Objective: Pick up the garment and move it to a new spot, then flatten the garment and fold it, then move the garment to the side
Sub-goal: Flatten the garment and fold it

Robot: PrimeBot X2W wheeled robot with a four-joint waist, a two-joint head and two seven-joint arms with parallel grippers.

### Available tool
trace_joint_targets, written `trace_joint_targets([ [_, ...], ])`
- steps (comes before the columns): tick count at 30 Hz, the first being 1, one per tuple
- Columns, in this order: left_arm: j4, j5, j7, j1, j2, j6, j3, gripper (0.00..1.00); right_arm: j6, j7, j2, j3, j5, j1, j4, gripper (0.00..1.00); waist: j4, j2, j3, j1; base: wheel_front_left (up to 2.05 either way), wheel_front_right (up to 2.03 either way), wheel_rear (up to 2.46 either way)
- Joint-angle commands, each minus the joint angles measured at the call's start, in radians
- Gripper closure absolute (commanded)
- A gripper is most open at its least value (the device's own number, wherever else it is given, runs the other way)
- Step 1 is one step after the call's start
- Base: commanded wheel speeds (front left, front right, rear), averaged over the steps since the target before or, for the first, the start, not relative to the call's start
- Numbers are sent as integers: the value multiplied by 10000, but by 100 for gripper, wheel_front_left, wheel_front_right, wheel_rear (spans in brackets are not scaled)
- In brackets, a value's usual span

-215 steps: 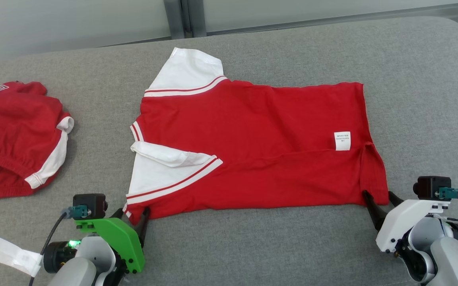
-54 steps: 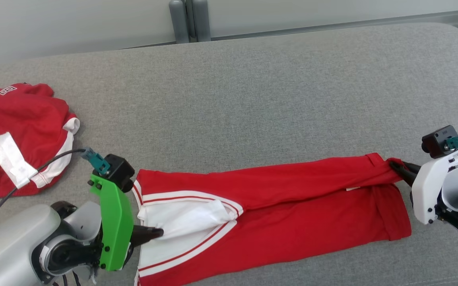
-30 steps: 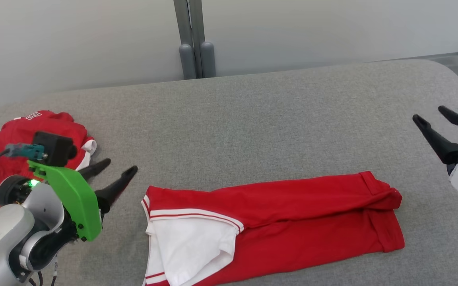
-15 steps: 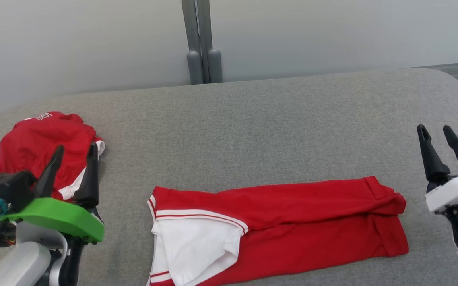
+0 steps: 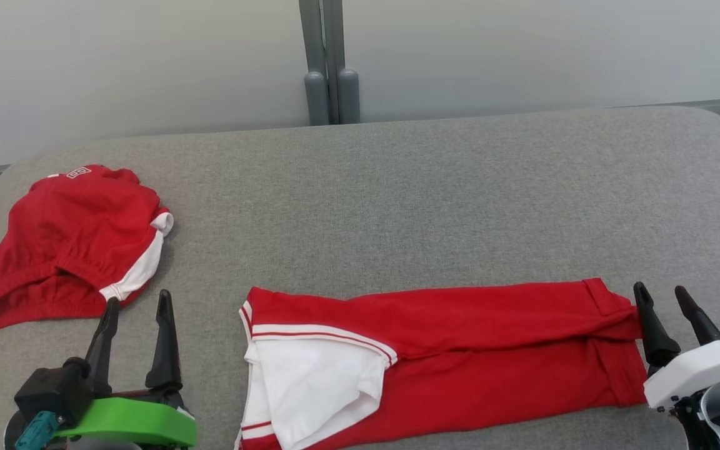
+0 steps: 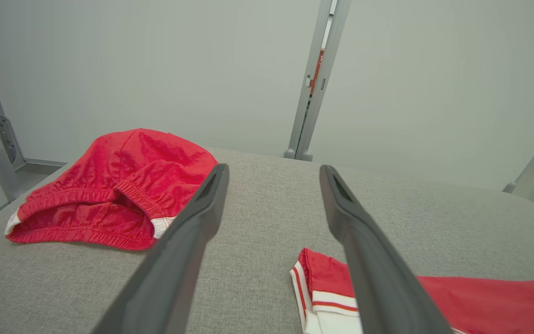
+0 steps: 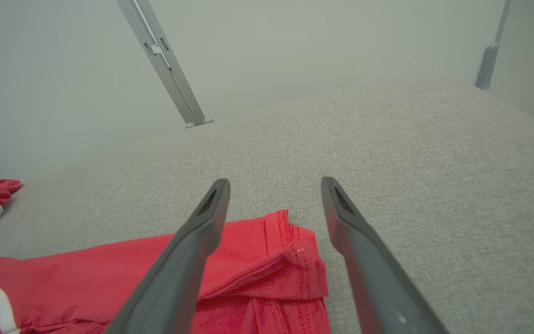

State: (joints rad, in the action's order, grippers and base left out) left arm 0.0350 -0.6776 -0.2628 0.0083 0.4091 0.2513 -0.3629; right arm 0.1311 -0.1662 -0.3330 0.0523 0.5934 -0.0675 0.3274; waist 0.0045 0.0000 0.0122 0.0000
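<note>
The garment point(image 5: 460, 350) is a red shirt with white, red-striped sleeves, folded lengthwise into a long band near the front of the grey surface. Its white sleeve end point(image 5: 310, 387) lies at the left and its hem end at the right. My left gripper point(image 5: 137, 301) stands open at the lower left, apart from the garment's collar end point(image 6: 322, 283). My right gripper point(image 5: 661, 291) is open just beside the hem corner point(image 7: 295, 260), holding nothing; that corner lies below and between its fingers in the right wrist view.
A second red and white garment point(image 5: 66, 244) lies bunched at the left, seen again as a red heap point(image 6: 114, 190) in the left wrist view. The grey padded surface point(image 5: 435, 200) stretches bare behind the shirt. A pale wall with a grey post point(image 5: 329, 62) stands beyond.
Both grippers were already open a second ago and have since risen, still open. The head camera has tilted, shifting the whole picture.
</note>
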Motion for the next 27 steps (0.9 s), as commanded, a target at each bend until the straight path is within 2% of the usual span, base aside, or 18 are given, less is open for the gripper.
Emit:
trace_joint_targets([
  [1,-69,252,-23,46,-169,-233,131,0,-7,298,16,3,-106,-183,139,0,43,0,73,0,0,0,0],
  [10,-798,1061,-13,-171,-1053,-1247,520,0,-7,2277,300,-451,-495,-1314,1908,0,370,0,293,0,0,0,0],
  [20,-1306,1525,-13,-121,-1556,-1733,902,0,-7,4112,779,-1061,-297,-1369,3033,0,693,0,408,0,0,0,0],
  [26,-1598,1684,-14,-295,-1726,-2000,990,0,-1,5174,1091,-755,240,-1560,3531,0,754,0,449,0,0,0,0],
  [27,-1623,1704,-14,-293,-1747,-2006,1001,0,-1,5201,1093,-745,255,-1589,3554,30,759,0,442,0,0,0,0],
])
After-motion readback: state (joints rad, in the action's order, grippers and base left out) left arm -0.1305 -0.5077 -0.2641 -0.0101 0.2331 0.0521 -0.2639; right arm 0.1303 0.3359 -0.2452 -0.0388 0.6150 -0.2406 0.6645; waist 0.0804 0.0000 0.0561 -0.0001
